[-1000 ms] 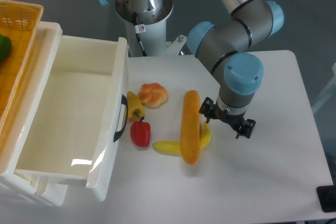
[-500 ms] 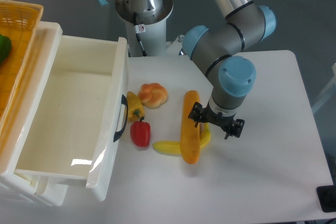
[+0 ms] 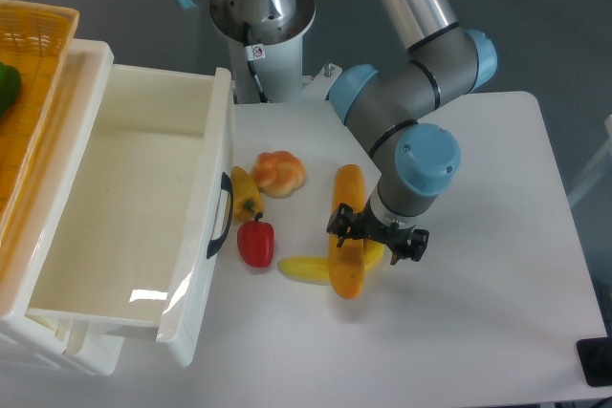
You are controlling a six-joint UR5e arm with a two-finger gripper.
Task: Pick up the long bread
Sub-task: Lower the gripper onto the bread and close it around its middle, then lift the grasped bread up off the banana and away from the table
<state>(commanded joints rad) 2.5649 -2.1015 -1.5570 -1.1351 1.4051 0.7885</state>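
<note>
Camera view, bread: the bread (image 3: 346, 232) lay lengthwise on the white table (image 3: 478, 312), far end toward the robot base, near end resting across the banana (image 3: 308, 268).
Camera view, hand: the hand (image 3: 377, 233) hung over the middle of the bread, a little to its right side, with dark fingers showing at either side of the loaf; it looked spread and held nothing, though whether the fingers touched the crust could not be told.
Camera view, neighbours: a bun (image 3: 278, 172) sat far-left of the bread, a yellow pepper (image 3: 246, 194) and a red pepper (image 3: 255, 242) lay left of it beside the drawer (image 3: 134, 207), and a basket (image 3: 29, 74) stood at the far left edge.
Step in hand: lining up and lowering for the grasp, by my judgement; the lift had not begun.
Doing it well: the fingers should straddle the loaf across its width near the middle, so it does not tip on lifting. The right finger stood close to the banana's end, so it should come down between the two and not pinch both. A straight rise would leave the banana undisturbed.
Writing: a small round sticker on the robot base (image 3: 256, 53) was too small to read; no other marks seen.
</note>
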